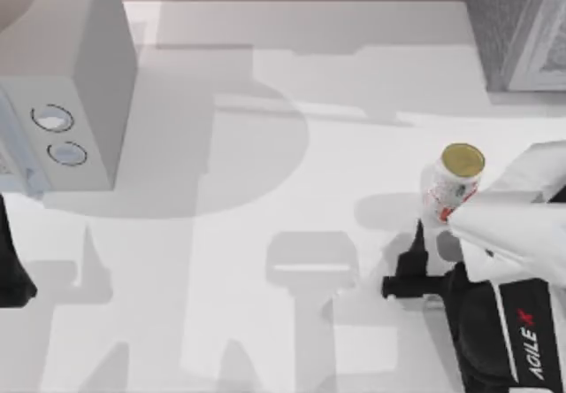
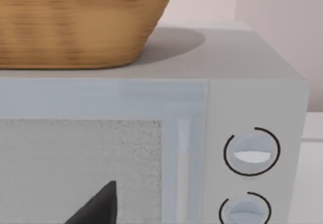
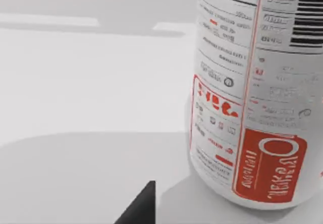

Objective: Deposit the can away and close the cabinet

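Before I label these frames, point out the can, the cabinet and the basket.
can (image 1: 462, 160): top view, on its gold top.
cabinet (image 1: 500, 30): top view, on its dark speckled side, table's far right.
basket (image 2: 75, 22): left wrist view, on its woven wall.

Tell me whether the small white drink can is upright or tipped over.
Upright. The small white drink can with red marks stands on the white table, its round gold top facing up in the top view.

A pale microwave with two round dials sits far-left on the white table, a wicker basket on top.
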You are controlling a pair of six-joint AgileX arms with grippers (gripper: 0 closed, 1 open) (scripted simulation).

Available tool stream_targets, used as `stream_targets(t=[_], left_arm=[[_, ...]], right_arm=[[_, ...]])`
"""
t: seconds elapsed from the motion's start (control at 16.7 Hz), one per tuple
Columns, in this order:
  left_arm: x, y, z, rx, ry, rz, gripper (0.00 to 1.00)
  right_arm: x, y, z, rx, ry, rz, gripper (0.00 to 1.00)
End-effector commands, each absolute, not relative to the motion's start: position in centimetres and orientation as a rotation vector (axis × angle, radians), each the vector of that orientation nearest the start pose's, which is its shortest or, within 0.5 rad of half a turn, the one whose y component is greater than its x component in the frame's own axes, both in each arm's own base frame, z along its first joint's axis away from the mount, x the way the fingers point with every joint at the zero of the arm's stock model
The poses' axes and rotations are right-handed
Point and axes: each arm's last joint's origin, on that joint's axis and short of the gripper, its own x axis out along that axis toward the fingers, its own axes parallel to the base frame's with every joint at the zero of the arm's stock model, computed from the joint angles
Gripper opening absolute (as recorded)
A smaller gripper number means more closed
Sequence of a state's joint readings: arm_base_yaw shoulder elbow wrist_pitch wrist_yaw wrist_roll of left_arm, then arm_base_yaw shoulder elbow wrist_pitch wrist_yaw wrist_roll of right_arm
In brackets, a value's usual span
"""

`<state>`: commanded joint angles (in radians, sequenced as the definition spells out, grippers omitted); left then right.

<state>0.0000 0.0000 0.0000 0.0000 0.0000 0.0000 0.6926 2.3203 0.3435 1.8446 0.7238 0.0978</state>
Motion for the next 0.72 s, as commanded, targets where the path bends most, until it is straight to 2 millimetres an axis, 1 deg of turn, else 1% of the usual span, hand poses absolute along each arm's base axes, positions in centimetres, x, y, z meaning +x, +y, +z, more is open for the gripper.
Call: stream_targets(t=[0.3, 0.36, 0.48, 0.72], left_arm=[[10.6, -0.1, 16.0, 0.000, 0.000, 0.000, 1.00], [10.6, -0.1, 16.0, 0.000, 0.000, 0.000, 1.00], [10.6, -0.1, 16.0, 0.000, 0.000, 0.000, 1.00], [10.6, -0.1, 16.0, 0.000, 0.000, 0.000, 1.00]], right_arm=[[20.6, 14.8, 2.8, 0.001, 0.094, -0.011, 1.00], [20.5, 17.7, 0.0, -0.006, 0.134, 0.060, 1.00], [20.8, 17.6, 0.2, -0.001, 0.125, 0.042, 1.00], [22.2, 17.0, 0.8, 0.005, 0.097, -0.011, 1.00]])
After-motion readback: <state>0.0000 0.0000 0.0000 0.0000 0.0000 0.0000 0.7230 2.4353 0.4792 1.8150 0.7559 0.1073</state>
